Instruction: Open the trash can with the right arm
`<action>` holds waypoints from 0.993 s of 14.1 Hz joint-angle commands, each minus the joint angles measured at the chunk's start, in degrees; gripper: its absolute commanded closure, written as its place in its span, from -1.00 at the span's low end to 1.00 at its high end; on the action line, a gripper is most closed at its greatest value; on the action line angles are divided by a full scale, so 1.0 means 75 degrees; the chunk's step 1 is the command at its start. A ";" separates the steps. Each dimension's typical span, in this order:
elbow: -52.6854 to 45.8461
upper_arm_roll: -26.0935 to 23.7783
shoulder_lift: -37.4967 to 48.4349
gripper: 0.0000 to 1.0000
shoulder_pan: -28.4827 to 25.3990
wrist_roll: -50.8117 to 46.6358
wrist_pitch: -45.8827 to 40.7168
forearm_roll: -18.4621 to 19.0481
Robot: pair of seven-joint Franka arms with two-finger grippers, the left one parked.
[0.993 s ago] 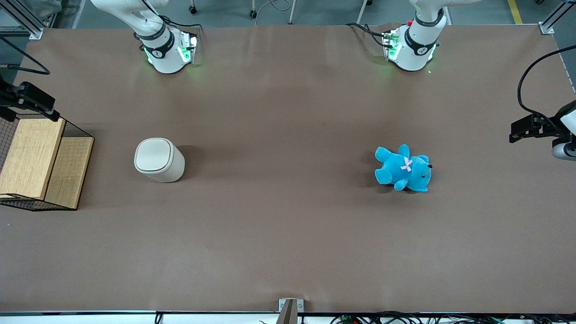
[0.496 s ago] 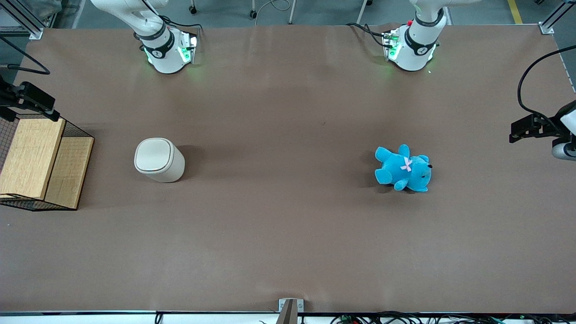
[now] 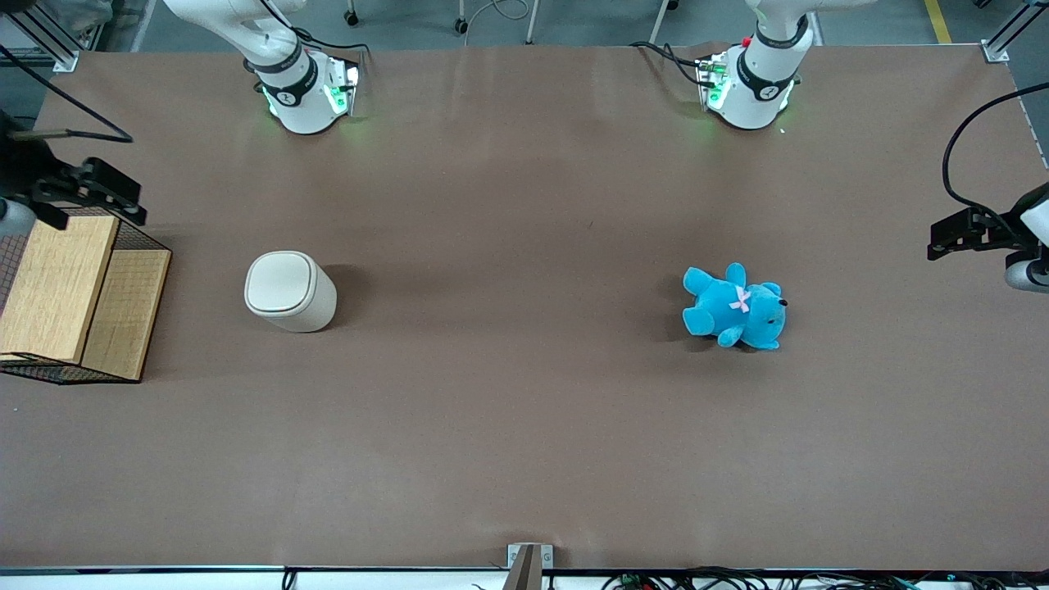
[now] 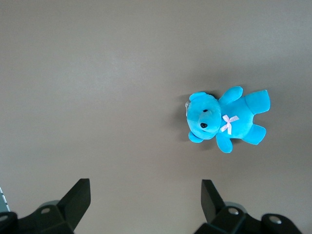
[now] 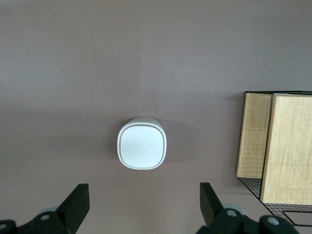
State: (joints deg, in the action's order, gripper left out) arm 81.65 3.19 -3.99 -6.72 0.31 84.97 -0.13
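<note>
The trash can is a small cream-white bin standing upright on the brown table, its flat lid down and edged by a thin dark line. In the right wrist view the trash can shows from straight above, lid shut. The right arm's black gripper hangs high over the wire basket's corner, toward the working arm's end of the table from the trash can and well apart from it. The gripper is open wide with nothing between its fingers.
A black wire basket holding wooden blocks stands at the working arm's end of the table, beside the trash can; its blocks also show in the right wrist view. A blue teddy bear lies toward the parked arm's end.
The right gripper has shifted sideways from the table's end toward the trash can, its cable now arching higher. The trash can, basket and bear have not moved.
</note>
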 commanded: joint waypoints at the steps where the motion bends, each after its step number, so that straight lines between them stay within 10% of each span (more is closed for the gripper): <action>1: 0.0059 0.0032 -0.0183 -1.00 0.0017 -0.0100 0.0061 -0.0251; 3: 0.0059 0.0067 -0.0265 -1.00 0.0158 -0.0054 0.0084 -0.0859; 10: 0.0198 0.0055 -0.0593 -0.91 -0.0158 0.0169 -0.0045 -0.0686; 14: 0.0433 0.0032 -0.0629 0.69 -0.0181 0.1205 -0.0103 -0.0592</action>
State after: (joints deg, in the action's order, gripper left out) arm 82.99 3.43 -9.28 -7.87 3.32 84.55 -5.32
